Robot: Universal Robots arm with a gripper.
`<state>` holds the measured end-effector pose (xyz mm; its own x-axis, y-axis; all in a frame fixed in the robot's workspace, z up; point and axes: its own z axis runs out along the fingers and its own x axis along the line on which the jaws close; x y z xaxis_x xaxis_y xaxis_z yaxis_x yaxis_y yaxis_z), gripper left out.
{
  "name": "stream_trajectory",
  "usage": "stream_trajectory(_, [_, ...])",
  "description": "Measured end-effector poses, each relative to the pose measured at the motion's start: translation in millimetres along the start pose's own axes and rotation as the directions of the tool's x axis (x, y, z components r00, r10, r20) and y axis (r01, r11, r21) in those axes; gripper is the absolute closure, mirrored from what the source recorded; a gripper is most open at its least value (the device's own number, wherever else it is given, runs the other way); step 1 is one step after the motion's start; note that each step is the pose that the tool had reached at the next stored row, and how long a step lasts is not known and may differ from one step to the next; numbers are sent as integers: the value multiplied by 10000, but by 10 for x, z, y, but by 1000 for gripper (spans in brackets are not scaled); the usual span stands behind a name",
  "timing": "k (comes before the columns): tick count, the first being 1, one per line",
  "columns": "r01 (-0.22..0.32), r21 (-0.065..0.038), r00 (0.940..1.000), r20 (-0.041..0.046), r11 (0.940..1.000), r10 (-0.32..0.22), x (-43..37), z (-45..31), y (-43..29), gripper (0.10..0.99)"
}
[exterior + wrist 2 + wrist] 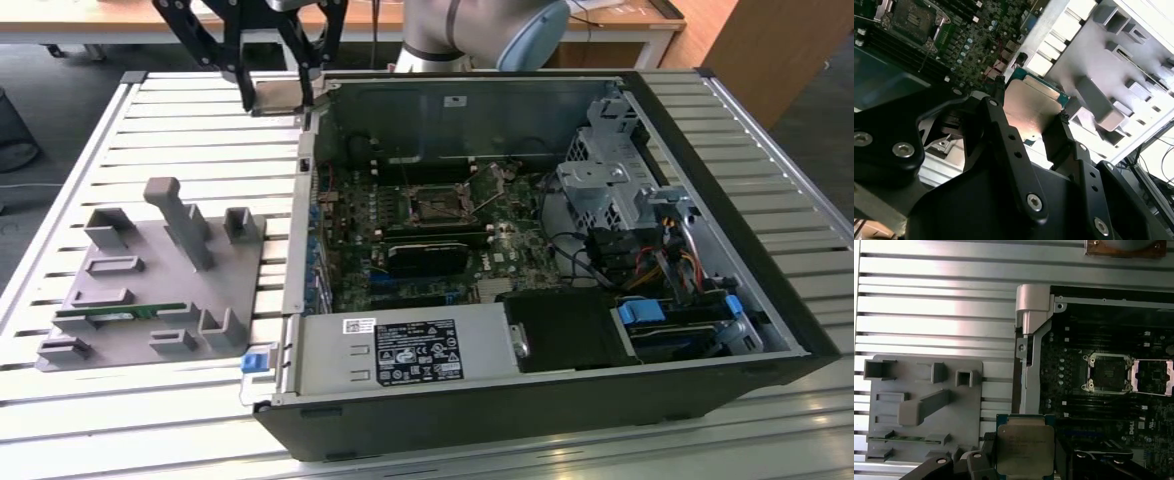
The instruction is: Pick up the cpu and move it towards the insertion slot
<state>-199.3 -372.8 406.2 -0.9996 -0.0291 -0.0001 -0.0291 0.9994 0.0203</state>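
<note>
Risk first: we judge the cpu [1025,450] could slip or twist, since only two narrow black fingers [1004,132] pinch its smooth metal edges. The gripper [1029,125] is clenched on the chip, holding it in the air over the case wall, between the grey plastic holder [147,280] and the board. The slot [1106,372], a dark square in a silver bracket, lies well apart. The chip's lid is flat, shiny, square, green-rimmed.
</note>
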Motion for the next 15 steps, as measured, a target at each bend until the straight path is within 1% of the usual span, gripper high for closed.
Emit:
stream_trajectory(7, [12,0,10000,0,10000,-12,-132,2,51,541])
stream_trajectory(15, [20,-1,10000,0,10000,-20,-296,4,94,541])
